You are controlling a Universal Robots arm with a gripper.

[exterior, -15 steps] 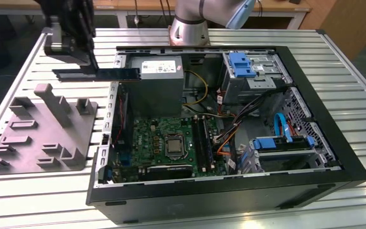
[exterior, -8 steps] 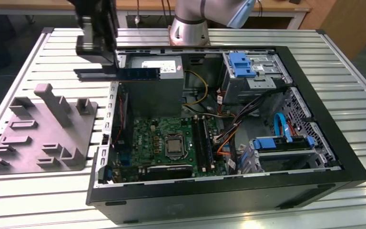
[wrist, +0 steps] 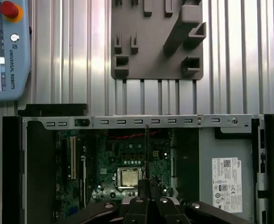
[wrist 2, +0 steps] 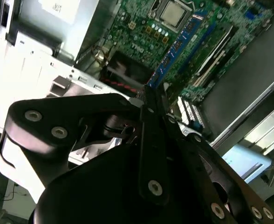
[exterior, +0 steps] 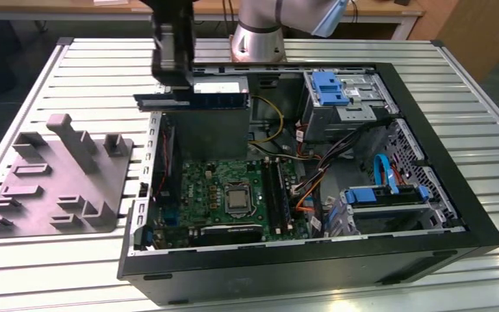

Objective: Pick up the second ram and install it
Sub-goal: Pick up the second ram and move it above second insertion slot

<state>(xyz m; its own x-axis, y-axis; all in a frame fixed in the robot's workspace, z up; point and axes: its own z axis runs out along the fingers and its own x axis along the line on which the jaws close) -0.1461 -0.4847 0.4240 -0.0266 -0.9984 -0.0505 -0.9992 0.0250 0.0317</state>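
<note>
The second ram [exterior: 202,101] is a long thin dark board with black chips. It hangs level above the open computer case's [exterior: 423,250] back left corner, over the grey power-supply box [exterior: 206,133]. My black gripper [exterior: 176,88] is shut on it from above, near the stick's left part. In the second wrist view the ram [wrist 2: 176,44] runs out from the gripper [wrist 2: 147,95] over the green motherboard [wrist 2: 141,18]. In the first wrist view the ram [wrist: 147,149] shows edge-on above the gripper [wrist: 146,185]. The long black memory slots [exterior: 275,188] lie lower, right of the processor socket [exterior: 236,195].
A grey holder block [exterior: 59,179] with upright posts stands on the slatted table at the exterior view's left. Blue drive cages [exterior: 332,88] and loose cables [exterior: 319,166] fill the case's right half. A teach pendant [wrist: 6,51] lies on the table beside the case.
</note>
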